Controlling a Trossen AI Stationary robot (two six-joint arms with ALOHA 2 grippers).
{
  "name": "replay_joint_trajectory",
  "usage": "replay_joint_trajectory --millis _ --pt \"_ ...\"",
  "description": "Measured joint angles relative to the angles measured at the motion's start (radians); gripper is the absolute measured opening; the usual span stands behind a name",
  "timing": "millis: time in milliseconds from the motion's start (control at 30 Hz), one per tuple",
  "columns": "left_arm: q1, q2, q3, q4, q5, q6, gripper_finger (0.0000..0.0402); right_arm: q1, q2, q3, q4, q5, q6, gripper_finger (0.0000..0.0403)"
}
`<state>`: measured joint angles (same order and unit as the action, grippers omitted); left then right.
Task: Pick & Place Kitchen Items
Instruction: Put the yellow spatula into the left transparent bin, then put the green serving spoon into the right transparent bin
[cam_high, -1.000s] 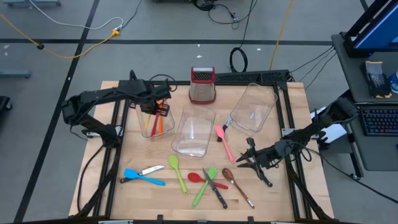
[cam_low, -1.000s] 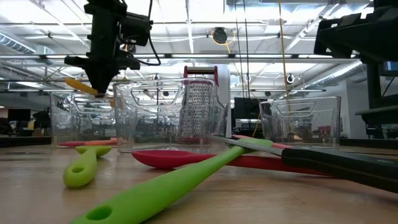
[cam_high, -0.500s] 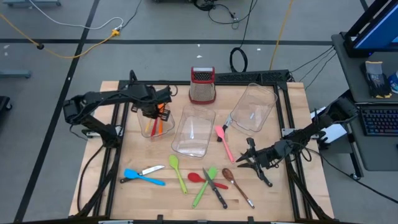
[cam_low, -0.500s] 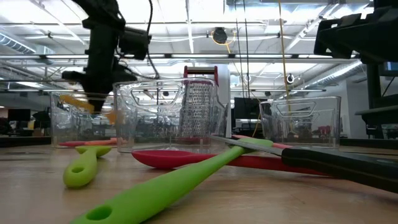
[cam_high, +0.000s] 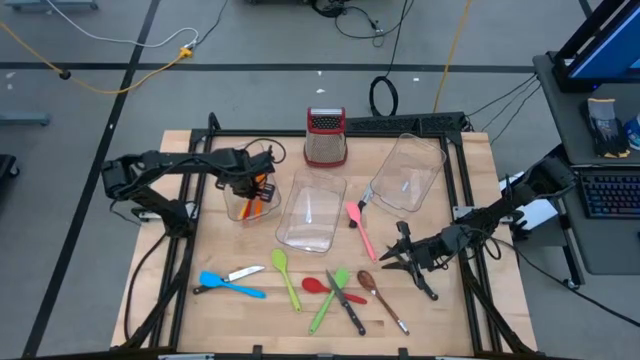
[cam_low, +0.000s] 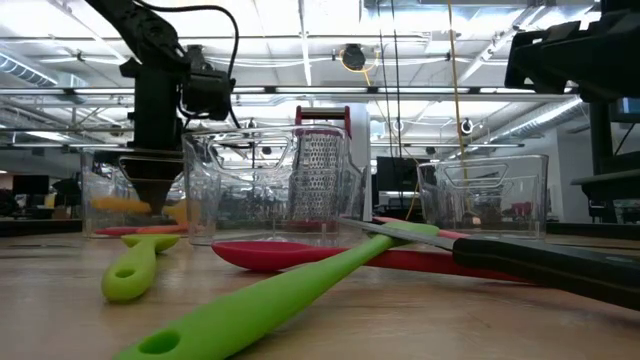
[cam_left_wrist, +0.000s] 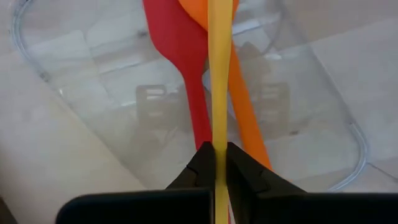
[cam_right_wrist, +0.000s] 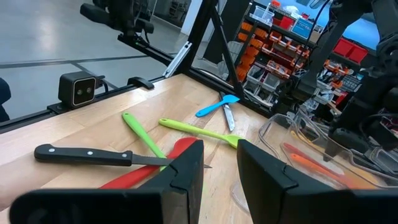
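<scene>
Left tool (cam_left_wrist: 216, 163) clamped on yellow utensil (cam_left_wrist: 217, 68), handle running straight ahead from fingertips, down inside left clear bin (cam_high: 232, 205), over red spatula (cam_left_wrist: 180, 56) and orange spatula (cam_left_wrist: 239, 106). Right tool (cam_high: 405, 262) parted, empty, near brown spoon (cam_high: 368, 282) on tabletop (cam_high: 180, 320).

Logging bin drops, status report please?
Left hand shut on yellow utensil, inside clear bin. Right hand empty, parted. Nothing blocking.

The desk (cam_high: 230, 320) is pale, matt wood with visible grain, the bins (cam_high: 310, 215) are clear glossy plastic, the box grater (cam_high: 325, 145) is perforated shiny metal under a red top, and the spatulas (cam_left_wrist: 186, 68) look like smooth matt silicone.
</scene>
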<state>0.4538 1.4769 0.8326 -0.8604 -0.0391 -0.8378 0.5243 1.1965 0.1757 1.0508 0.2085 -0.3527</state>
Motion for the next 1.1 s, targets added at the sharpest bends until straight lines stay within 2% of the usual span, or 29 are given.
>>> replay_joint_trajectory --millis 400,500,700,833,967,1100 --pt "-0.032 0.000 0.000 -0.001 -0.006 0.011 0.0030 0.000 0.000 0.000 0.000 0.000 0.000 0.0089" --pt "-0.037 0.000 0.000 -0.001 -0.006 0.022 0.0056 0.000 0.000 0.000 0.000 0.000 0.000 0.0089" --pt "-0.038 0.000 0.004 -0.006 -0.006 0.035 0.0132 0.000 0.000 0.000 0.000 0.000 0.000 0.0089" --pt "-0.038 -0.008 0.029 -0.013 0.040 0.072 0.0169 0.000 0.000 0.000 0.000 0.000 0.000 0.0089" --pt "-0.038 -0.048 0.079 -0.036 0.063 0.084 0.0187 0.000 0.000 0.000 0.000 0.000 0.000 0.0089" --pt "-0.039 -0.113 0.159 -0.131 0.054 0.068 0.0183 0.000 0.000 0.000 0.000 0.000 0.000 0.0089"
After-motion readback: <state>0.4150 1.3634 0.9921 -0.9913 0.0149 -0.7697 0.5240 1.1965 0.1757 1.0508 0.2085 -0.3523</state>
